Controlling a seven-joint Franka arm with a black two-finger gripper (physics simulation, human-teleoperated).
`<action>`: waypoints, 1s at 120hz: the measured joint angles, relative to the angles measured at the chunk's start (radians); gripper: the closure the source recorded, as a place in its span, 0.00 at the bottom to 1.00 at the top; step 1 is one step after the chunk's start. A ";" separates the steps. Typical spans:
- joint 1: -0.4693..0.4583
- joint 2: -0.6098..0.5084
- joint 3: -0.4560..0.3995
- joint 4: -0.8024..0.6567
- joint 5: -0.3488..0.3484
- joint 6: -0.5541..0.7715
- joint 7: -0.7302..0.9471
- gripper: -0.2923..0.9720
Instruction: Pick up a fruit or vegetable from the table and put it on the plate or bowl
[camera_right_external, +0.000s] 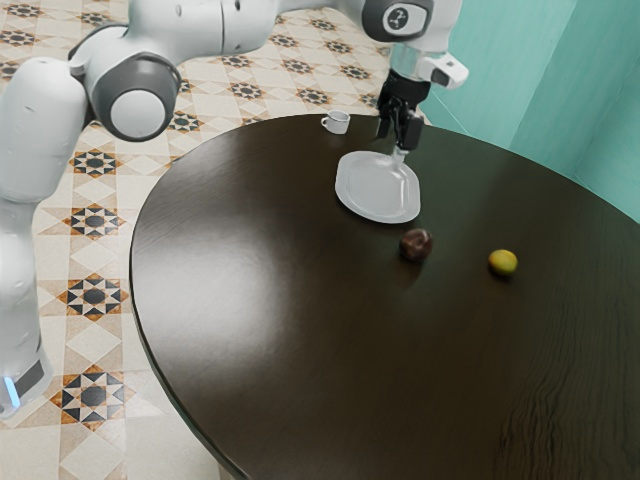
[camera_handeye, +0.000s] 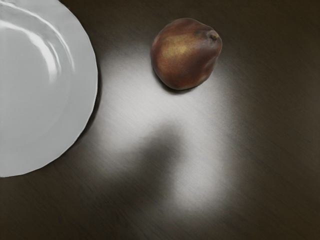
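Note:
A white plate lies on the dark round table, toward its far side. A dark red-brown pear rests on the wood just off the plate's near right rim. Farther toward the exterior view's right sits a small yellow-green fruit. My black gripper hangs above the plate's far edge, open, with nothing between its fingers. In the wrist view the pear lies a short gap away from the plate's rim, and my hand's shadow falls on the table below the pear.
A small white cup stands near the table's far edge, behind the plate toward the exterior view's left. A teal wall rises behind the table on the right. Patterned floor tiles lie beyond the table's left edge.

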 joint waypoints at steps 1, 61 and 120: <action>0.000 0.000 0.000 0.001 0.000 0.002 0.000 0.23; -0.041 0.054 -0.005 0.003 0.101 0.151 -0.075 0.23; -0.035 0.146 -0.004 0.043 0.027 0.238 -0.105 0.23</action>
